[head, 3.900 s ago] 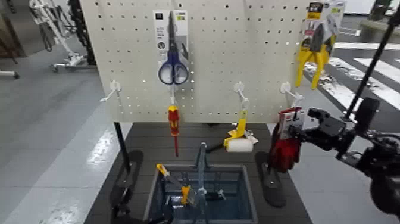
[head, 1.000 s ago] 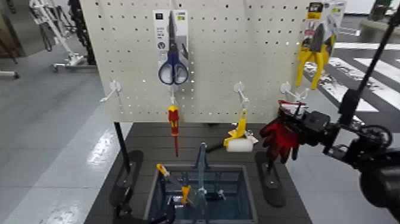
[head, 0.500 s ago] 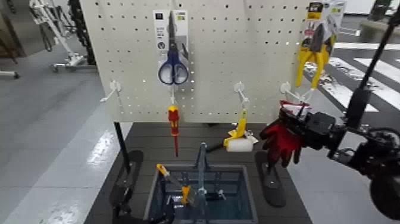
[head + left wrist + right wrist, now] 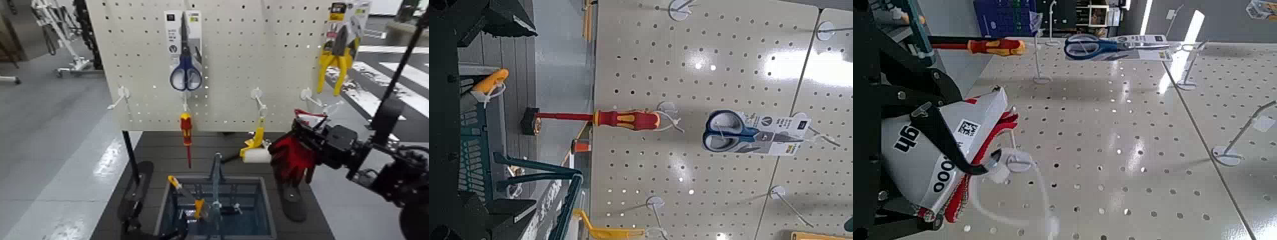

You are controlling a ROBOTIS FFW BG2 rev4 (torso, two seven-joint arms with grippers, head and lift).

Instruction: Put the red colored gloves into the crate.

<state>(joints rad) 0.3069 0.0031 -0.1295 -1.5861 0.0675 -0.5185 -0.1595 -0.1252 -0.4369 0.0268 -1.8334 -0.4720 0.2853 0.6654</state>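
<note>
Matte black right arm (image 4: 389,169) of blocky jointed segments, rounded black housings near the wrist, black right tool (image 4: 311,142) with angular fingers

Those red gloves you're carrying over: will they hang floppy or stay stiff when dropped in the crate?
Probably floppy: the red gloves, held by the right gripper, droop with fingers dangling. The retail card may stiffen the cuff end. They likely land limp in the crate, possibly draping its central handle.

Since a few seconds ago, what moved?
The right gripper, shut on the red gloves, lifted them off their pegboard hook and carried them left, toward the crate. The scissors, screwdriver and crate stayed put.
</note>
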